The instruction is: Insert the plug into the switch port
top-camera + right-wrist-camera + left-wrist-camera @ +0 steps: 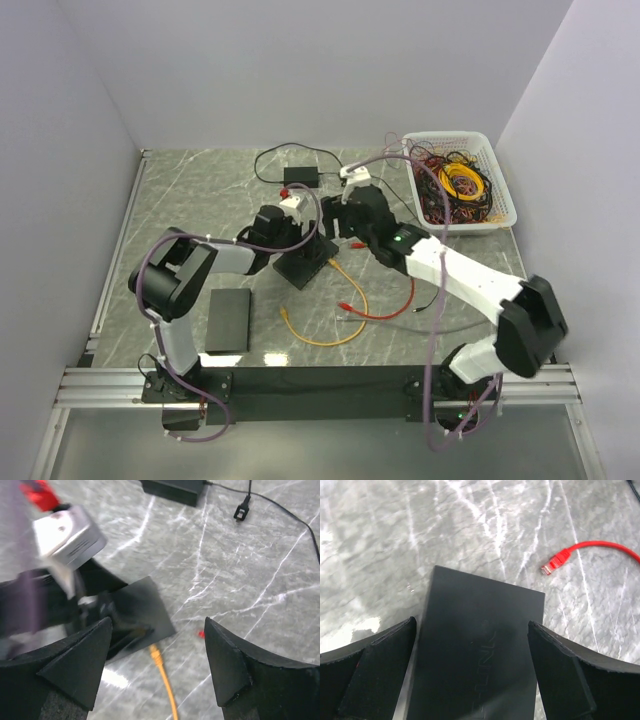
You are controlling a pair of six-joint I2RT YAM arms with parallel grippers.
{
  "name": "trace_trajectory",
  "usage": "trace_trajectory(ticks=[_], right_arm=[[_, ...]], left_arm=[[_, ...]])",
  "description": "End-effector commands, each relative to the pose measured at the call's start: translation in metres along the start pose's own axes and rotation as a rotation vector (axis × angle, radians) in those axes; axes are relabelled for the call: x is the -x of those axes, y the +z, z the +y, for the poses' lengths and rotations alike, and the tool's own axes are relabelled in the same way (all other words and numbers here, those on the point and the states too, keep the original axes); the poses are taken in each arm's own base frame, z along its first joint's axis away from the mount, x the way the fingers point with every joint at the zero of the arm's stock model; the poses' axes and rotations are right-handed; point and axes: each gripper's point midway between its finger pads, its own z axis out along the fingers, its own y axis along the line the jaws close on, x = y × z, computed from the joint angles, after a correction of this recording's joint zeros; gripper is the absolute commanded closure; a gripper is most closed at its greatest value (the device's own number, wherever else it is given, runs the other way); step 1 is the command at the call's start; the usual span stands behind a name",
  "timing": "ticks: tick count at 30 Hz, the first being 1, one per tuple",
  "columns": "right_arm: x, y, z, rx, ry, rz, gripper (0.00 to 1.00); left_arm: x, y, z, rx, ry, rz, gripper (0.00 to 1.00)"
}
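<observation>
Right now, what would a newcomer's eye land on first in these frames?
At the centre of the table, the left gripper straddles the black switch and the right gripper hovers open close by. At the far right, a white basket brims with tangled cables, while an orange cable is plugged into the switch and a red cable lies loose near it.

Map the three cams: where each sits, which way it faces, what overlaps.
Top external: high behind the bases, looking down on the table; both arms show.
Left wrist: on the left gripper, looking down onto the switch; its two fingers show.
Right wrist: on the right gripper, angled down at switch and yellow cable; its fingers and the left arm's wrist show.
Shared: all three see the switch.
</observation>
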Motion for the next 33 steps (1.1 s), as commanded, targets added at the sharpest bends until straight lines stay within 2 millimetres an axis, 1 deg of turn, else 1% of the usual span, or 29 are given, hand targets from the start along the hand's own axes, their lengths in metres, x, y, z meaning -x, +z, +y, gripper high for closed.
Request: trace_trajectory(ticks=[1, 3, 4, 5, 6, 7, 8, 9, 10, 11, 12, 13, 14, 15, 16, 17, 18, 20, 21, 22, 23, 24, 26, 27, 28, 29, 30, 31, 33], right_arm=[[0.010, -0.033, 0.005, 0.043, 0.073, -0.036, 0.19], [-0.002, -0.045, 0.003, 0.039, 0.088, -0.007, 0.19], [-0.011, -0.055, 0.002, 0.045, 0.110, -0.002, 0.19], [-0.018, -0.060, 0.001, 0.049, 0.117, 0.005, 0.19], [-0.035, -0.064, 0.000, 0.055, 0.115, 0.032, 0.19], [-0.033, -0.075, 0.000, 0.068, 0.139, 0.013, 0.19], [-0.042, -0.079, -0.001, 0.074, 0.140, 0.036, 0.19], [-0.055, -0.083, 0.000, 0.080, 0.137, 0.065, 0.20], [-0.062, -0.091, 0.002, 0.097, 0.143, 0.086, 0.21], [-0.069, -0.095, 0.006, 0.116, 0.144, 0.106, 0.25], [-0.081, -0.097, 0.010, 0.136, 0.140, 0.137, 0.34], [-0.093, -0.103, 0.028, 0.208, 0.139, 0.181, 0.36], [-0.105, -0.107, 0.036, 0.233, 0.124, 0.221, 0.36], [-0.116, -0.110, 0.043, 0.244, 0.108, 0.254, 0.37], [-0.133, -0.116, 0.059, 0.266, 0.057, 0.302, 0.38], [-0.146, -0.117, 0.051, 0.199, 0.019, 0.340, 0.40], [-0.154, -0.119, 0.053, 0.181, -0.003, 0.365, 0.42], [-0.177, -0.124, 0.055, 0.131, -0.054, 0.425, 0.44], [-0.181, -0.124, 0.058, 0.128, -0.054, 0.442, 0.45], [-0.189, -0.123, 0.059, 0.107, -0.050, 0.474, 0.46], [-0.195, -0.125, 0.061, 0.099, -0.068, 0.495, 0.46], [-0.197, -0.122, 0.057, 0.049, -0.070, 0.500, 0.47], [-0.201, -0.121, 0.054, 0.022, -0.071, 0.507, 0.47], [-0.202, -0.119, 0.050, -0.006, -0.068, 0.499, 0.47], [-0.204, -0.119, 0.048, -0.016, -0.069, 0.500, 0.47], [-0.204, -0.118, 0.048, -0.018, -0.065, 0.496, 0.47], [-0.206, -0.117, 0.047, -0.023, -0.063, 0.497, 0.47], [-0.207, -0.115, 0.047, -0.027, -0.068, 0.496, 0.47], [-0.206, -0.110, 0.046, -0.043, -0.072, 0.492, 0.47]], left_arm=[[0.040, -0.010, 0.001, 0.061, -0.036, -0.062, 0.01], [0.045, -0.012, 0.007, 0.093, -0.051, -0.065, 0.00], [0.052, -0.015, 0.011, 0.104, -0.063, -0.078, 0.01], [0.057, -0.016, 0.013, 0.105, -0.072, -0.087, 0.01], [0.059, -0.019, 0.015, 0.111, -0.078, -0.090, 0.01], [0.065, -0.023, 0.019, 0.120, -0.085, -0.102, 0.01], [0.067, -0.025, 0.022, 0.134, -0.090, -0.110, 0.01], [0.076, -0.033, 0.025, 0.145, -0.098, -0.132, 0.01], [0.076, -0.038, 0.026, 0.154, -0.111, -0.137, 0.01], [0.080, -0.044, 0.028, 0.165, -0.118, -0.154, 0.00], [0.084, -0.051, 0.029, 0.174, -0.122, -0.173, 0.00], [0.092, -0.065, 0.025, 0.178, -0.125, -0.205, 0.01], [0.096, -0.072, 0.023, 0.180, -0.131, -0.222, 0.01], [0.108, -0.086, 0.017, 0.178, -0.128, -0.260, 0.00], [0.101, -0.092, 0.016, 0.184, -0.132, -0.247, 0.01], [0.101, -0.098, 0.015, 0.189, -0.140, -0.251, 0.01], [0.109, -0.112, 0.012, 0.193, -0.141, -0.283, 0.01], [0.095, -0.124, 0.012, 0.206, -0.160, -0.270, 0.01], [0.102, -0.139, 0.006, 0.197, -0.159, -0.309, 0.01], [0.087, -0.144, 0.009, 0.213, -0.172, -0.295, 0.00], [0.082, -0.150, 0.007, 0.212, -0.187, -0.295, 0.01], [0.079, -0.164, 0.006, 0.217, -0.200, -0.320, 0.01], [0.072, -0.176, 0.003, 0.216, -0.214, -0.331, 0.00], [0.072, -0.188, 0.000, 0.209, -0.216, -0.349, 0.01], [0.059, -0.191, 0.000, 0.211, -0.223, -0.336, 0.01], [0.056, -0.196, 0.006, 0.242, -0.236, -0.349, 0.01], [0.056, -0.204, 0.003, 0.236, -0.238, -0.366, 0.01], [0.046, -0.205, 0.007, 0.250, -0.246, -0.355, 0.00], [0.036, -0.210, 0.012, 0.276, -0.258, -0.351, 0.01]])
